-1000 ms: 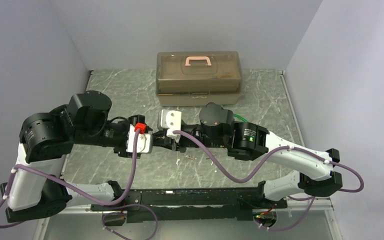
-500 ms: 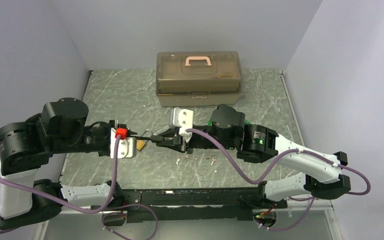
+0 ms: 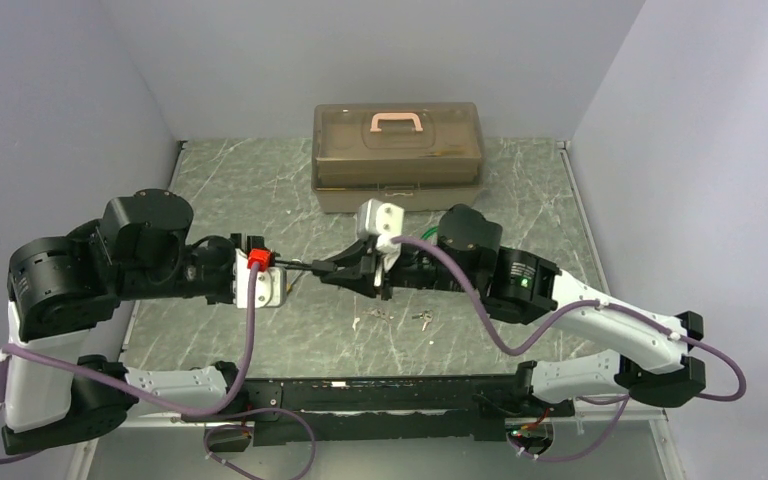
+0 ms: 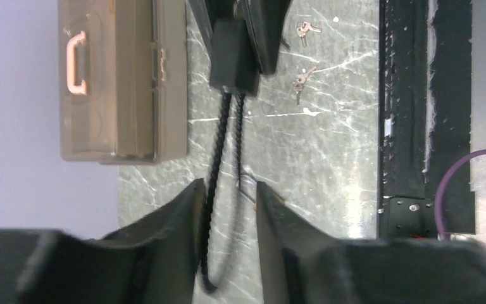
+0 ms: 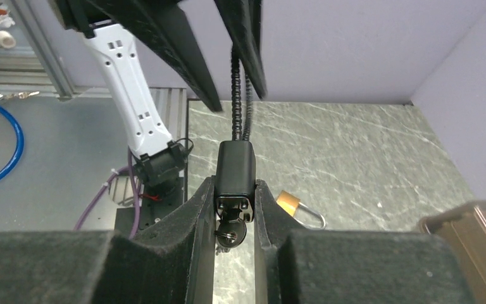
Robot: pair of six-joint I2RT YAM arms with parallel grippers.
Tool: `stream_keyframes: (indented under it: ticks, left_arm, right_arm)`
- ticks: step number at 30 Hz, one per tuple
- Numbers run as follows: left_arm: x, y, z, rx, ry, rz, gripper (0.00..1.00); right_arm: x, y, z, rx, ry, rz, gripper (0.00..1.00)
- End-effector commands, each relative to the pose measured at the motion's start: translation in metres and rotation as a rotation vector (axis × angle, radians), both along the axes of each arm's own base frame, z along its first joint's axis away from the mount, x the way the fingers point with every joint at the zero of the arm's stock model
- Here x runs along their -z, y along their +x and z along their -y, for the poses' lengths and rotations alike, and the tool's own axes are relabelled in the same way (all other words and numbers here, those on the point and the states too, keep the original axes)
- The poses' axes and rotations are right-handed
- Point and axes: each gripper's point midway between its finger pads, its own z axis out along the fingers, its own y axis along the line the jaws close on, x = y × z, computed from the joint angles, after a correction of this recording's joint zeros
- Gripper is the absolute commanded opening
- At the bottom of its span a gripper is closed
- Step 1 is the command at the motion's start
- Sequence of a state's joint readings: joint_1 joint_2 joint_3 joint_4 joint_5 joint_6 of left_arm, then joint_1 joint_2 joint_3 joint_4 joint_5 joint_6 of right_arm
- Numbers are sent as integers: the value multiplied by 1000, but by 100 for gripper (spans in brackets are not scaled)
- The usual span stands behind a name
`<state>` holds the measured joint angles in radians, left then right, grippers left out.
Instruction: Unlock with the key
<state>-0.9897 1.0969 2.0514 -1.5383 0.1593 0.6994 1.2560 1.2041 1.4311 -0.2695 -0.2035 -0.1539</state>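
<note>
A black cable lock hangs above the table, and my right gripper is shut on its body. A key sits in the lock's near end, between the right fingers. The lock's cable loop runs from the body towards my left gripper. The left fingers straddle the loop. One strand lies against one finger and a gap shows beside the other strand, so this gripper is narrowly open. In the top view the two grippers face each other over the middle of the table.
A small brass padlock lies on the table under the cable. Two loose bunches of keys lie near the front. A brown toolbox with a pink handle stands at the back. The black rail borders the near edge.
The right gripper has carried the lock slightly to the right. The left gripper drew away to the left, then came back onto the cable loop with its jaws narrowing.
</note>
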Motion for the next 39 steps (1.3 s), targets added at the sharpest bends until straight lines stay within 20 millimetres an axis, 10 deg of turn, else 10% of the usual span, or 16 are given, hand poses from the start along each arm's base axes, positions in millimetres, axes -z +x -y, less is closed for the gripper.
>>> stream_keyframes:
  ticks: [1,2,3,9,16,28,33,39]
  left_arm:
    - [-15,5,-6,-41,-48,45,71]
    - [-21,7,-3,-38,-62,57,96]
    - [-30,8,-1,-28,-79,81,99]
    - [-80,2,5,101,-181,278,99]
    - [-68,3,14,207,-179,450,99]
    - [-64,39,6,33,-235,702,60]
    - [-84,41,-2,-21,-299,749,54]
    - [-63,40,-3,-5,-235,695,48]
  right_arm:
    - [-42,9,25,19,160,-33,0]
    - [-40,12,23,18,158,-51,0]
    - [-38,14,21,20,156,-60,0]
    - [-34,26,6,48,157,-119,0]
    - [-63,48,9,69,328,-212,0]
    - [-77,45,-5,-35,390,-288,0]
    - [-75,45,-8,-42,386,-302,0]
    - [-80,44,-8,-51,400,-316,0]
